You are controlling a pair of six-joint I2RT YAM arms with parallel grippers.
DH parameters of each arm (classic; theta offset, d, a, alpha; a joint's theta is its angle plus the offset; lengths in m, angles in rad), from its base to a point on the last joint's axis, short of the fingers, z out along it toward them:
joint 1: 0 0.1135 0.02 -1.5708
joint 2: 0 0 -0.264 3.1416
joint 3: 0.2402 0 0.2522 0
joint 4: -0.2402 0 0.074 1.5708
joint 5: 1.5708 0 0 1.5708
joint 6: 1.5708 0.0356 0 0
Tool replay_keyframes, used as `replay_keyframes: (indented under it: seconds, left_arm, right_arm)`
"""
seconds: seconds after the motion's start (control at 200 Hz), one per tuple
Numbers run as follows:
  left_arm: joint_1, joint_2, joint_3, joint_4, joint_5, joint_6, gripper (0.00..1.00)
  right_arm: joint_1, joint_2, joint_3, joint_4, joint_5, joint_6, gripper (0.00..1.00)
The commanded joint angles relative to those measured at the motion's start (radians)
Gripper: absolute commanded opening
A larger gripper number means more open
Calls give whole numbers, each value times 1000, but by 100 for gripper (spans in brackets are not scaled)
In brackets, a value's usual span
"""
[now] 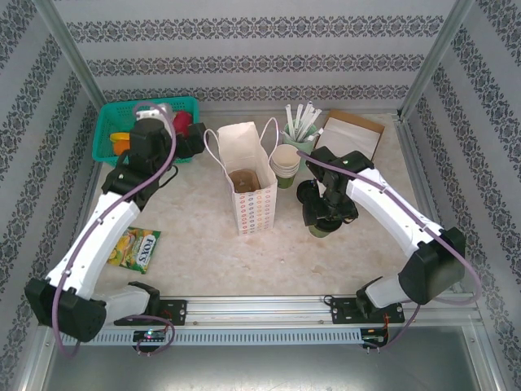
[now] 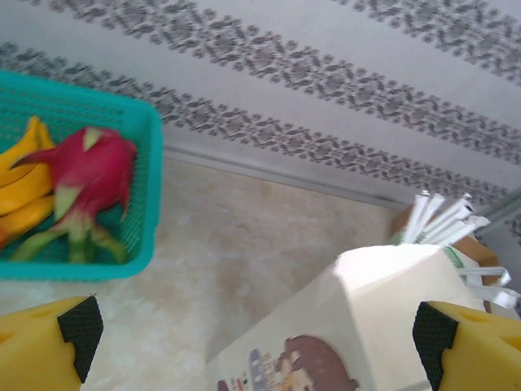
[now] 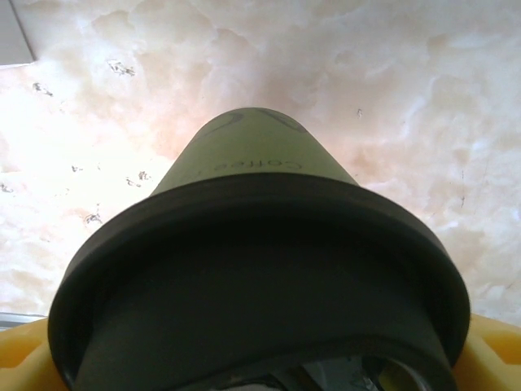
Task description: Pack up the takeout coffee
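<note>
On my far left the tabletop (image 1: 203, 244) runs up against the patterned side wall. A teal basket (image 1: 104, 130) fills the back corner and a yellow sweet packet (image 1: 138, 248) lies beside the left arm's forearm. That arm stretches forward along this side. The left end effector (image 2: 256, 330) is spread wide and holds nothing, hanging over the gap between the basket and the white paper bag (image 1: 248, 199). The bag stands open mid-table with bare marble in front of it. Just right of it, stacked cups (image 1: 285, 167) and a cup of white sticks (image 1: 301, 122) crowd the back. The right arm folds in from the right rail with its wrist pointing down. The right end effector (image 3: 260, 358) has its fingers against the black lid of the takeout coffee (image 3: 256, 163), near the bag's right side.
</note>
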Motion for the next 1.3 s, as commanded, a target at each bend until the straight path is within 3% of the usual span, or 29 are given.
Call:
replay_keyframes:
  seconds: [0.0, 0.17, 0.45, 0.59, 0.724, 0.904, 1.194, 1.294]
  left_arm:
    - [15, 99, 123, -123, 93, 126, 100]
    - [42, 217, 303, -236, 159, 218, 99]
    - [172, 340, 419, -268, 460, 244, 97]
    - [179, 468, 576, -456, 580, 404, 91]
    - [174, 521, 616, -482, 667, 554, 89]
    - [132, 627, 733, -569, 682, 724, 86]
    - [89, 783, 917, -697, 651, 839, 69]
    - [82, 791, 918, -689, 687, 852, 57]
  right_arm:
    - [11, -20, -14, 0, -9, 0, 78]
    - [17, -26, -27, 36, -17, -8, 78]
    - [17, -27, -50, 75, -21, -19, 78]
    - [17, -24, -42, 69, -18, -30, 78]
    - [19, -20, -34, 69, -16, -30, 78]
    - [30, -16, -17, 58, -5, -24, 78]
    - [46, -23, 6, 16, 6, -15, 78]
    - [53, -35, 13, -12, 10, -6, 78]
